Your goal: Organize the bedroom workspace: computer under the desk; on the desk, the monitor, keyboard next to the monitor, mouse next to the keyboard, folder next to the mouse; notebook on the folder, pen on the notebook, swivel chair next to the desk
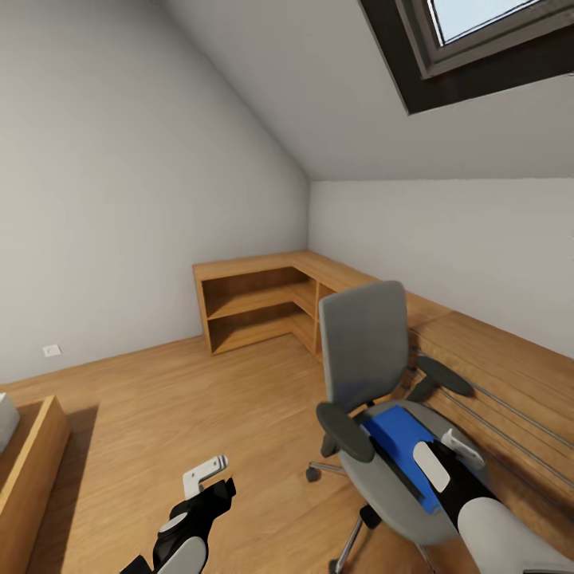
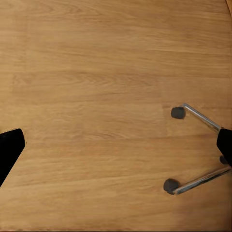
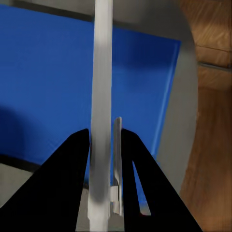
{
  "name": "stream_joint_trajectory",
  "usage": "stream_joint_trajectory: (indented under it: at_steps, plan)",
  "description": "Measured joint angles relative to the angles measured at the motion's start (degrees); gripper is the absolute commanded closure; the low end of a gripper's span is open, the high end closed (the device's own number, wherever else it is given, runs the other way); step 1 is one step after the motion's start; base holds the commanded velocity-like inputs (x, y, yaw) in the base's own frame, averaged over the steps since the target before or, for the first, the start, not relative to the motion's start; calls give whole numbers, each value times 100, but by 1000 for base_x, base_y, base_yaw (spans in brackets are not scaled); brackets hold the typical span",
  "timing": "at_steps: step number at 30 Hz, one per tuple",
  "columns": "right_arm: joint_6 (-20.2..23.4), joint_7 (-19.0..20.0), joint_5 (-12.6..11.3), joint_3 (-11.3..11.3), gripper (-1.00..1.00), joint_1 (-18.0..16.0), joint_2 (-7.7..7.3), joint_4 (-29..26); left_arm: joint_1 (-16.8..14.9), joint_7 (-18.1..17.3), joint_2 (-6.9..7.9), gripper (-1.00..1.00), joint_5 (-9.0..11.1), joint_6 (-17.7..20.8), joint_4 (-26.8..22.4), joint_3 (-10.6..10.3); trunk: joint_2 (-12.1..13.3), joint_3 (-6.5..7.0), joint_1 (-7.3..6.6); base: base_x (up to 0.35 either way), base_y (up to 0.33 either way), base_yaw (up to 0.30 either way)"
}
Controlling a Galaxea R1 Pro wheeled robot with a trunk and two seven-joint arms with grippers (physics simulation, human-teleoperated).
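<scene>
Two grippers noted. Right gripper (image 3: pixel 104 145) is over the swivel chair (image 1: pixel 375 375) seat, black fingers (image 3: pixel 67 169) apparently clamped on a pale silvery stick, likely the pen (image 3: pixel 101 96) (view poor), above the blue folder (image 1: pixel 402 438). Left gripper (image 1: pixel 209 472) hangs over bare wood floor (image 2: pixel 96 72), its black fingertips (image 2: pixel 8 147) wide apart.

The right arm hides part of the folder (image 1: pixel 396 434); the swivel chair (image 1: pixel 375 399) base is cut off.

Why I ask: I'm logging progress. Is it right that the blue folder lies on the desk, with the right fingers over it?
Not quite. The folder lies on the chair seat, not on a desk, as the head view shows. The right fingers are indeed over it.
</scene>
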Motion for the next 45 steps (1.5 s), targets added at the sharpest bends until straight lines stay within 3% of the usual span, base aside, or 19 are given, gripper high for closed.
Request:
stream_joint_trajectory:
  at_steps: [9,13,18,21,24,31,37,45]
  plan:
    - [385,-5,-7,-33,100,62,-20,-747,0,-7,0,-100,28,7,11,14,361,162,-201,-152,0,0]
    - [539,-30,-3,-41,100,270,-30,-1237,0,-3,0,-100,32,8,13,19,521,234,-289,-22,0,0]
    - [639,-869,-28,-35,100,1192,-5,-3096,0,-7,7,-100,12,9,8,21,722,323,-399,-6,0,0]
    - [668,-1174,-39,-28,100,1667,3,-4045,0,-8,8,-100,2,7,7,21,842,377,-465,-2,0,0]
    - [713,-1279,-46,-21,100,1964,6,-4607,0,-9,8,-100,-4,5,6,19,963,431,-531,0,0,0]
    - [899,-1293,-255,-81,100,2147,35,-4769,0,152,-65,-100,-18,-61,-97,-206,1002,448,-552,0,0,0]
    - [723,-1263,-69,-17,100,2055,105,-4582,0,72,-109,-100,-29,-37,12,-387,1242,556,-684,0,0,0]
    - [611,-1268,33,-4,100,2033,129,-4543,0,70,-115,-100,-34,-36,30,-447,1563,700,-860,0,0,0]
